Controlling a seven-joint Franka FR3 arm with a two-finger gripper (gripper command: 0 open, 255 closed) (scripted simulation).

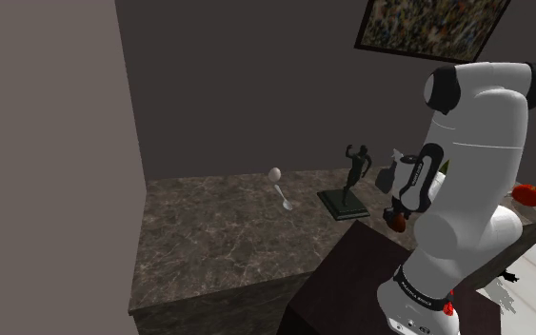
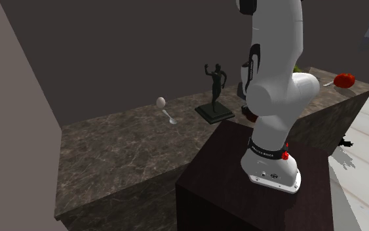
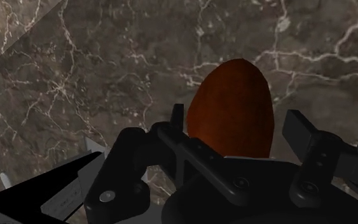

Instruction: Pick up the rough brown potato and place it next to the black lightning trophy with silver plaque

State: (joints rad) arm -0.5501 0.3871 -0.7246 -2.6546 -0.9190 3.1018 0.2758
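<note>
Big dark veined marble counter [image 1: 218, 228] running right across, and the white Franka arm with dark joints [image 1: 475, 143] bends down over it from the dark box stand [image 1: 351, 281]. On the counter is a dark figure-shaped statue on a flat square base [image 1: 351, 181]; the trophy is the black angular piece with the silver plaque, beside the gripper.

Now the reddish-brown egg-shaped potato [image 3: 231, 102]. It's lying on the marble near the trophy, at roughly four o'clock from the statue's base in the shoulder view. The black two-finger gripper [image 3: 238, 127] is right down on it, fingers spread, one on either side. One finger shows a sliver of marble between itself and the potato. The other sits very close, and I can't call contact. So nothing is gripped, I'd say.

My read is that the approach is done. The squeeze, the lift, the short carry and the set-down beside the trophy are all to come.

The wrist view gives that finger-to-potato spacing. The shoulder view gives the layout, potato against statue. The second exterior view gives the statue's full outline, plus a small white stemmed thing [image 2: 163, 105] at its nine o'clock and a small red round thing [image 2: 344, 79] far out at three o'clock.
</note>
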